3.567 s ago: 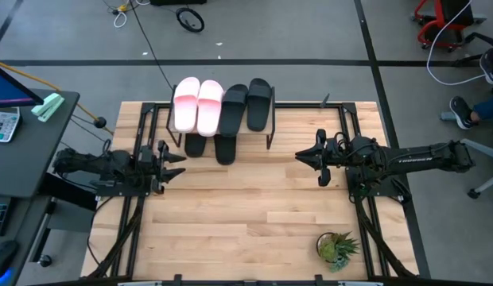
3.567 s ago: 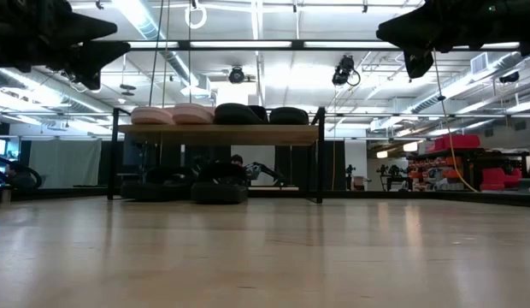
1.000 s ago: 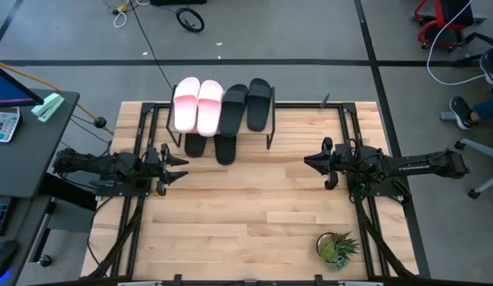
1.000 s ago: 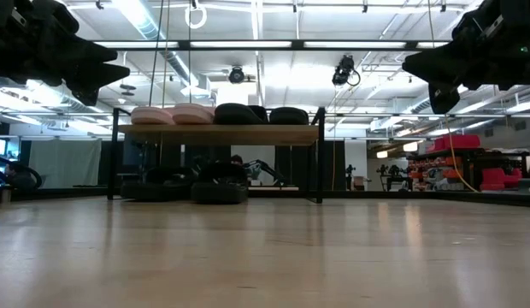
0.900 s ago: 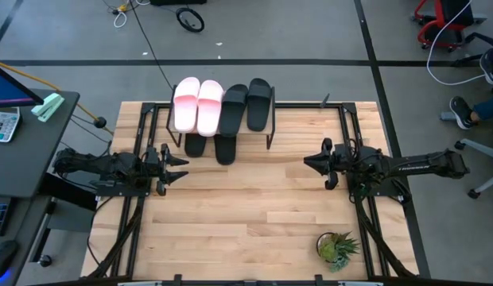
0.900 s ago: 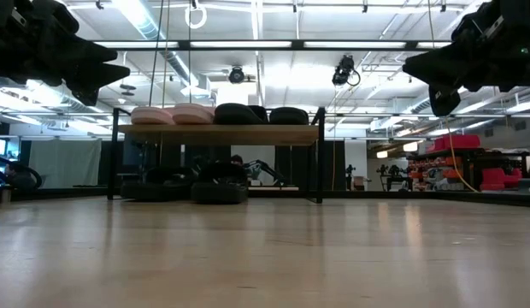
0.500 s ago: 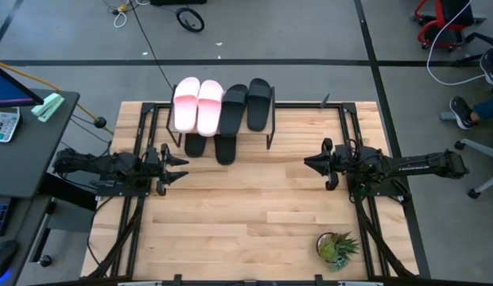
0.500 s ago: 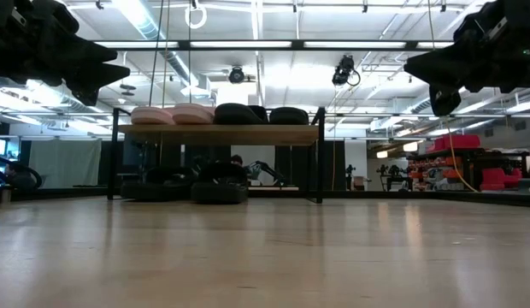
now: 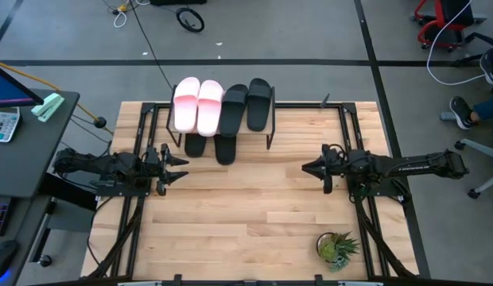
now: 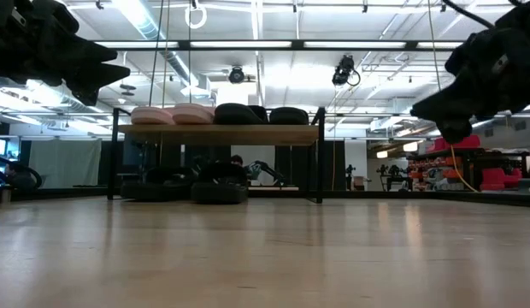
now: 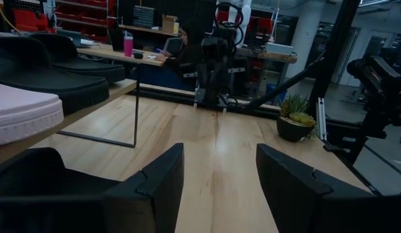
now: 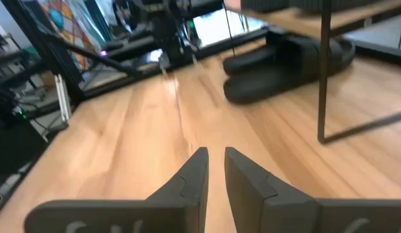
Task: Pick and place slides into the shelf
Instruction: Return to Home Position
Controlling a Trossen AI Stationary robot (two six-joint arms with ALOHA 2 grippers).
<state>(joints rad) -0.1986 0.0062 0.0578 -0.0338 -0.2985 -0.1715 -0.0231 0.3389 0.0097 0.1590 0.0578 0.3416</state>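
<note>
The shelf (image 10: 218, 134) stands at the table's far edge. On its plank lie two pale pink slides (image 9: 197, 105) and two black slides (image 9: 246, 106), side by side. Two more black slides (image 9: 211, 147) rest on the tabletop under it; they also show in the right wrist view (image 12: 284, 65). My left gripper (image 9: 176, 168) hovers open at the table's left, near the shelf's left legs. My right gripper (image 9: 304, 168) hovers at the table's right, its fingers (image 12: 194, 171) together but for a thin gap, pointing left across the table and empty.
A small potted plant (image 9: 336, 248) stands near the table's front right corner. Black frame rails (image 9: 135, 214) run along the table's left and right sides. The wooden tabletop (image 9: 246, 206) lies bare between the arms. A desk with a calculator (image 9: 4, 123) stands beyond the left edge.
My right gripper has gone down a little and tipped its fingers downward, staying at the table's right. The slides and the shelf have stayed where they were.
</note>
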